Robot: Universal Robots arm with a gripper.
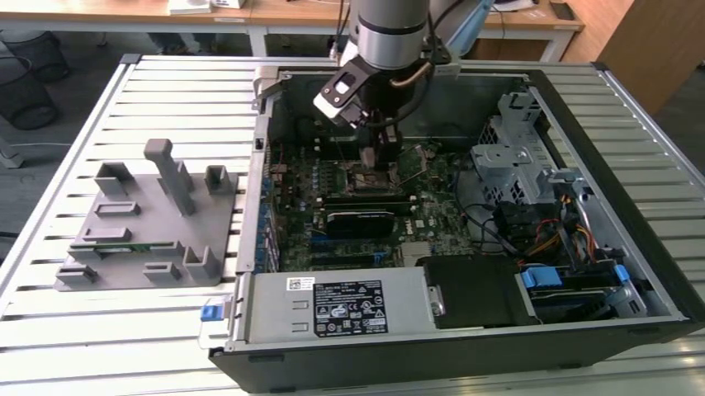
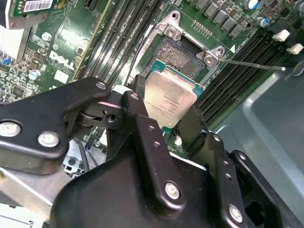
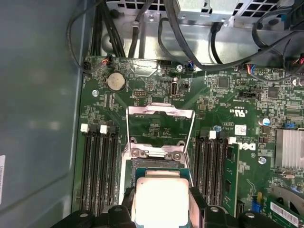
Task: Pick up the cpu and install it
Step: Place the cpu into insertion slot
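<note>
My gripper (image 2: 167, 113) is shut on the cpu (image 2: 170, 96), a small flat square chip with a pale silver top held by two opposite edges between black fingers (image 2: 137, 105). The cpu (image 3: 159, 202) hangs tilted just above the open motherboard socket (image 2: 184, 53), whose metal load frame (image 3: 161, 124) is flipped up. In the exterior view my gripper (image 1: 376, 158) reaches down inside the open computer case over the socket (image 1: 369, 175).
Memory slots (image 3: 97, 166) flank the socket on both sides. A thin metal lever (image 2: 251, 65) sticks out beside it. Cables (image 3: 190, 42) and the drive cage (image 1: 518, 157) crowd the case. A grey plastic holder (image 1: 154, 223) with a green memory stick (image 1: 121, 245) sits at the exterior view's left.
</note>
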